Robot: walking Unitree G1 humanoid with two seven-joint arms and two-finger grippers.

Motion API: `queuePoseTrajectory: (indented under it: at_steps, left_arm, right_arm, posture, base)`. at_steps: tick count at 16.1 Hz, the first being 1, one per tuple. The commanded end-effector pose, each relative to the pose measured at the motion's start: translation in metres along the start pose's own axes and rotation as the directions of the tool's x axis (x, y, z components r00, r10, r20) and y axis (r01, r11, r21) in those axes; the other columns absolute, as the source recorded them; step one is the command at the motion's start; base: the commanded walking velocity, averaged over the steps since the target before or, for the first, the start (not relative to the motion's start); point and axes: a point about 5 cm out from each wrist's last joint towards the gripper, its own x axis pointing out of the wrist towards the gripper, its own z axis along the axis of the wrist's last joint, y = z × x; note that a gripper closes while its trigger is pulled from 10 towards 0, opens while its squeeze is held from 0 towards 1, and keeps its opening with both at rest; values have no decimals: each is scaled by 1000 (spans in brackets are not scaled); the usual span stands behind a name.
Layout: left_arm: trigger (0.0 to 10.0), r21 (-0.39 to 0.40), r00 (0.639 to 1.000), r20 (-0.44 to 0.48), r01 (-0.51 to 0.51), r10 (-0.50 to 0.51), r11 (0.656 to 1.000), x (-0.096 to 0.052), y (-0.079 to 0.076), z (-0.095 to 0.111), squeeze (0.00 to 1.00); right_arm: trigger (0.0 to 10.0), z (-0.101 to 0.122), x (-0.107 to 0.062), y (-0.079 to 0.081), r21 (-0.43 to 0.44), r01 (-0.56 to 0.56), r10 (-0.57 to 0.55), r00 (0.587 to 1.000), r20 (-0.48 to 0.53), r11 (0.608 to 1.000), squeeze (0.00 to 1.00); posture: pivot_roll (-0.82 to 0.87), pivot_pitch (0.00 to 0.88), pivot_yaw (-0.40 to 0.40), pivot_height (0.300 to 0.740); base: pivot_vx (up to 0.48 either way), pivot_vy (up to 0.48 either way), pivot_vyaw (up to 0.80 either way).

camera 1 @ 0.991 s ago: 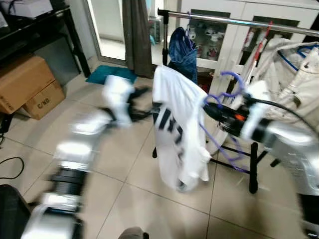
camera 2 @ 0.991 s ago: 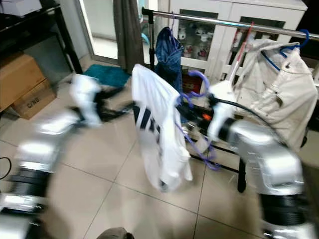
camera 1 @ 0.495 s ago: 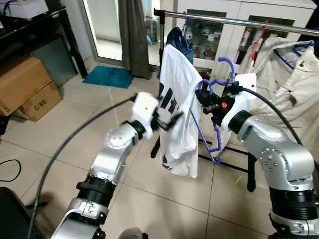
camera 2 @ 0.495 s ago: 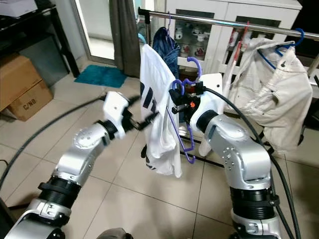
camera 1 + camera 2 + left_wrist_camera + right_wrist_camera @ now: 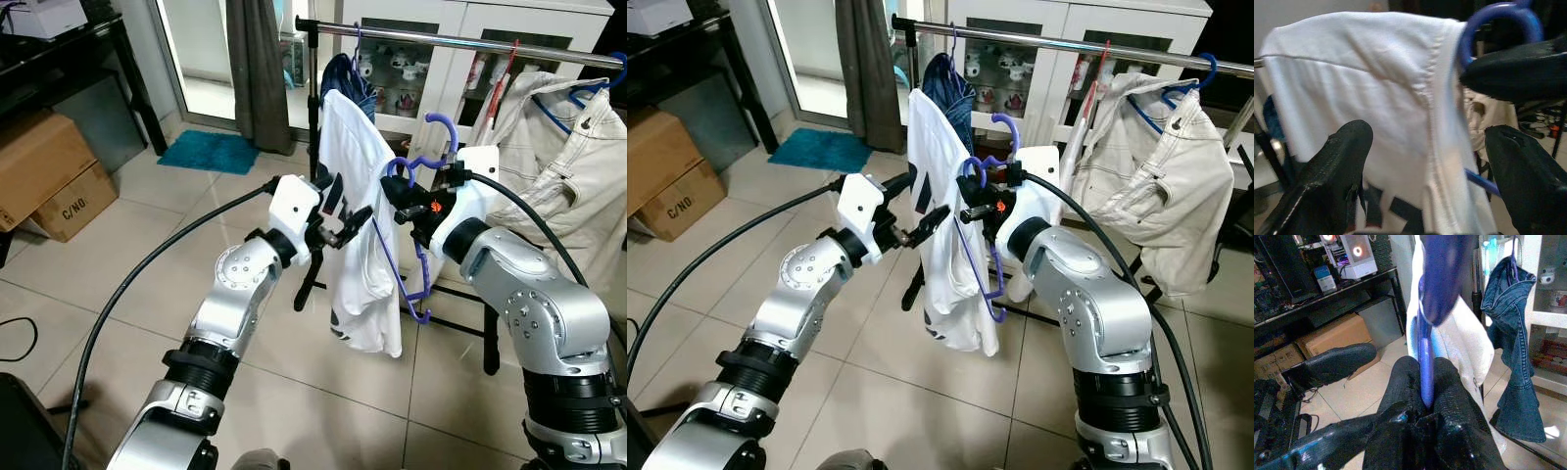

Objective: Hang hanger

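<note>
While the right gripper (image 5: pixel 972 203) pinches the purple hanger (image 5: pixel 986 221) carrying the white T-shirt (image 5: pixel 942 225), its hook points up, below the silver rail (image 5: pixel 1058 44); the left gripper (image 5: pixel 919 223), fingers spread, hovers beside the shirt.

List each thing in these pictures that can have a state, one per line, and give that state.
Purple hanger: held up, not yet on the rail.
White T-shirt: draped on the purple hanger.
Right tool: shut on the purple hanger.
Left tool: open, beside the shirt.
Rail: carrying a denim garment and a cream jacket.
</note>
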Motion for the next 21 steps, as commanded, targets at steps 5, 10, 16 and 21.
queuePoseTrajectory:
  at_steps: [5,10,16,21]
  left_arm:
    - [0,51,999,-26,41,-40,998,11,2,1,0]
    - [0,51,999,-20,45,-44,998,16,4,2,0]
    - [0,51,999,-5,44,-44,998,15,2,1,0]
    - [0,55,1000,-3,18,-17,998,10,3,-1,0]
  right_arm:
    - [10000,6,-2,15,3,-82,82,996,32,997,0]
    - [10000,8,-3,16,11,-96,95,995,39,995,0]
    - [10000,6,-2,15,14,-94,94,995,29,995,0]
    - [10000,5,-2,12,7,-77,76,997,17,997,0]
  posture:
    - [79,0,50,740]
    - [76,0,49,740]
    - [79,0,49,740]
    - [79,4,49,740]
  base:
    - [0,0,0]
    - [0,0,0]
    - [0,0,0]
    - [0,0,0]
